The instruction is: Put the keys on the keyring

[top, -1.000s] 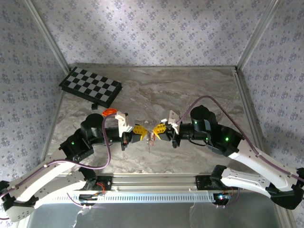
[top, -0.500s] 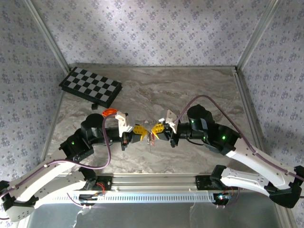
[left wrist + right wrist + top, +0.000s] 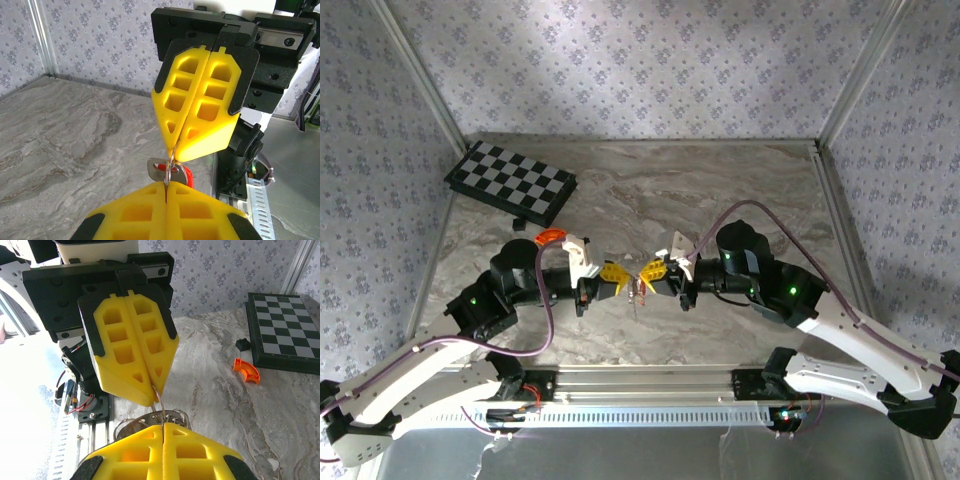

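Observation:
Over the near middle of the table my two yellow-fingered grippers meet tip to tip. A thin wire loop of the keyring (image 3: 159, 399) runs from the left gripper (image 3: 152, 390) down into my right gripper (image 3: 163, 426), and both are shut on it. The keyring's silvery oblong body (image 3: 150, 418) with small rings hangs just behind the right fingertips. In the left wrist view a silvery key (image 3: 159, 169) with a red head hangs at the wire between the left gripper (image 3: 166, 184) and the right gripper (image 3: 172, 150). From above, the left gripper (image 3: 624, 280) and right gripper (image 3: 645, 276) nearly touch.
A folded checkerboard (image 3: 510, 183) lies at the back left. An orange curved piece (image 3: 550, 236) and a small black block (image 3: 519, 225) sit in front of it, beside the left arm. The metal rail (image 3: 640, 385) runs along the near edge.
The right arm has edged a little to the left toward the left gripper. Both grippers stay shut, tip to tip.

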Robot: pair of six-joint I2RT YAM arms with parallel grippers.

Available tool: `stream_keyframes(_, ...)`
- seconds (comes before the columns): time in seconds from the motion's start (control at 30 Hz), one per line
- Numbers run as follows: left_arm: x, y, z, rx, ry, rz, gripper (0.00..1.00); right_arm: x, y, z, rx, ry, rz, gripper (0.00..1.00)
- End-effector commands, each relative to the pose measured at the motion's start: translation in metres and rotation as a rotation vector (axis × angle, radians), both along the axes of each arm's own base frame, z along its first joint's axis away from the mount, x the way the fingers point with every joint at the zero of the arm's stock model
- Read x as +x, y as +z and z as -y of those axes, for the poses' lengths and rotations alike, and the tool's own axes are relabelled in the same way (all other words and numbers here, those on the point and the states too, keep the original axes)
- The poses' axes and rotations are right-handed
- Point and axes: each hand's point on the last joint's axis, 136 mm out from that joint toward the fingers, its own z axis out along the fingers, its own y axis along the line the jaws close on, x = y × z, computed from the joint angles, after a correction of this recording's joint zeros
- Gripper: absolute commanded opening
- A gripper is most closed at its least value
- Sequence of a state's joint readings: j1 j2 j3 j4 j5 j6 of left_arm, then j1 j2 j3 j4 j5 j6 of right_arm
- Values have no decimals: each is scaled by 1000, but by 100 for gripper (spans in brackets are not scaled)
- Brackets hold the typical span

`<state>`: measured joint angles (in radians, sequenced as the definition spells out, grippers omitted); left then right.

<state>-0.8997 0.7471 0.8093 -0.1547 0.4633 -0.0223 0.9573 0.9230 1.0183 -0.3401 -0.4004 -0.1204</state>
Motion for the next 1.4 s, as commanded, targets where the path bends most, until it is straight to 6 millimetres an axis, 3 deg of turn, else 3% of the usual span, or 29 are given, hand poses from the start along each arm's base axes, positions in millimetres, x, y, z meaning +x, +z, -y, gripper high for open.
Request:
stream_keyframes(0.0, -5, 30, -2, -65, -14, 70, 0, -2, 15, 1, 40, 6, 10, 0)
stream_keyframes(0.93, -7, 29, -2, -62, -23, 70, 0, 4, 18, -8, 54, 14, 19, 0)
stream_keyframes(1.37, -10, 31, -3, -67, -36, 70, 0, -2, 22, 5, 53, -7, 35, 0)
